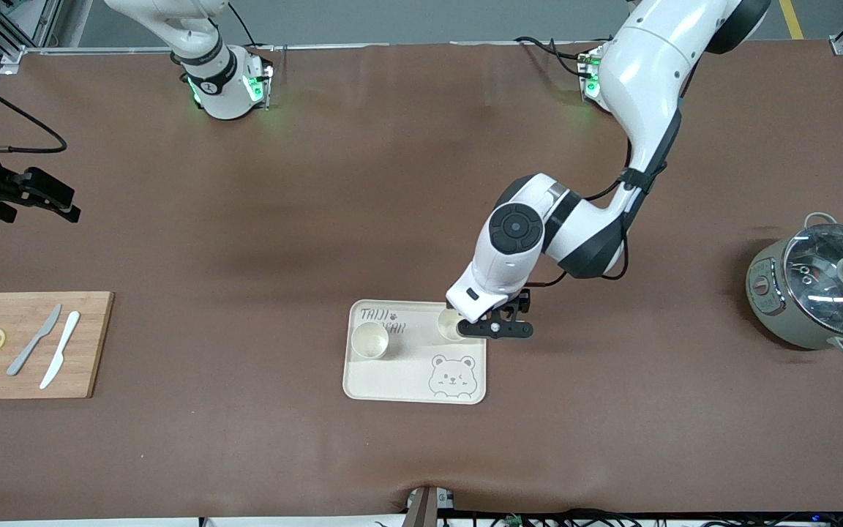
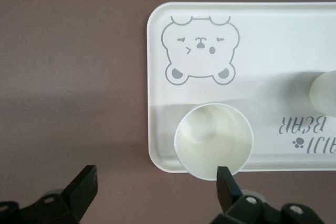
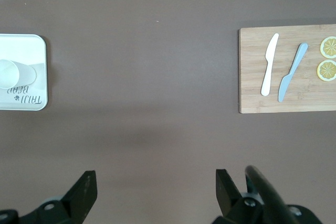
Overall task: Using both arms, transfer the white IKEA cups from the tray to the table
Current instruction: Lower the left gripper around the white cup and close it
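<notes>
Two fingers of the left gripper (image 2: 157,192) stand wide apart, one just at the rim of the nearer cup (image 2: 213,140), which sits off-centre from the gap. That cup stands upright by the tray (image 1: 363,384) rim toward the left arm's end; its twin (image 1: 369,340) stands beside it. Up by the table's right-arm end, the right gripper (image 3: 155,192) waits, spread too.

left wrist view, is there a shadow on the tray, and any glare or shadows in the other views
Left wrist view: a shadow edge crosses the tray beside the cup, leaving its gripper-side strip dimmer. Front view: the glass lid of the pot shows glare, and soft arm shadows lie on the table. Right wrist view: a faint dark patch on the mat; the cutting board is evenly lit.
</notes>
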{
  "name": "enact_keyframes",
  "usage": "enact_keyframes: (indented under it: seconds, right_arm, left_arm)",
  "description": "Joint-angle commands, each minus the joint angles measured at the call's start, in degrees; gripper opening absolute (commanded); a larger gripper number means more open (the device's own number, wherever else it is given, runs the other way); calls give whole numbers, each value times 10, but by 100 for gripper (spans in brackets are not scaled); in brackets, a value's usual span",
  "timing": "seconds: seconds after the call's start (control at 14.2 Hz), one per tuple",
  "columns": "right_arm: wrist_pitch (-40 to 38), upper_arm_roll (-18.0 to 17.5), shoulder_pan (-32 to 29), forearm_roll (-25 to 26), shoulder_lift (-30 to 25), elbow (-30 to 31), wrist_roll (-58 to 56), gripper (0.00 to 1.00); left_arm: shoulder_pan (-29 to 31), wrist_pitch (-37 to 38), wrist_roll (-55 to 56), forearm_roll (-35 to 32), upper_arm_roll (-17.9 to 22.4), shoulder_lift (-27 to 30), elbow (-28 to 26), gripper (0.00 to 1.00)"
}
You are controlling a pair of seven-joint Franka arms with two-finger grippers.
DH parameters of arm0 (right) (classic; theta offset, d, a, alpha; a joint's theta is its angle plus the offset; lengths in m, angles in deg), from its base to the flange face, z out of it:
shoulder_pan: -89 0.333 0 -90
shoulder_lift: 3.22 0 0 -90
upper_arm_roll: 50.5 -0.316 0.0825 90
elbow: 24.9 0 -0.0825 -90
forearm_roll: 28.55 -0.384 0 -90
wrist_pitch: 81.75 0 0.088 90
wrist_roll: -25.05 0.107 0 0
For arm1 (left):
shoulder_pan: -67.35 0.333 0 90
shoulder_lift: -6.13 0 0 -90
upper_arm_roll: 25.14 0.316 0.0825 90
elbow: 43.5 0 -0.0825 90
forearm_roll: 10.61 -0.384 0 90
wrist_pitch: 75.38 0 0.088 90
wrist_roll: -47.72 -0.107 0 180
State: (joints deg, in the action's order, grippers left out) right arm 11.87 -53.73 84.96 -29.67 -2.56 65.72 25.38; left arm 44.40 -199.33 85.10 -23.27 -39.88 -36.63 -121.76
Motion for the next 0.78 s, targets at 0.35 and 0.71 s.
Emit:
enact_keyframes:
  seconds: [0.35,0.71]
  right_arm:
    - [-1,-4,-8,-4,3,-5,-9,100]
    - [-1,-4,-8,-4,4,-4,-9,100]
  left_arm:
    - [-15,-24,22,-17,15,-44,13,100]
    - [-14,-38,17,-18,20,-51,13,100]
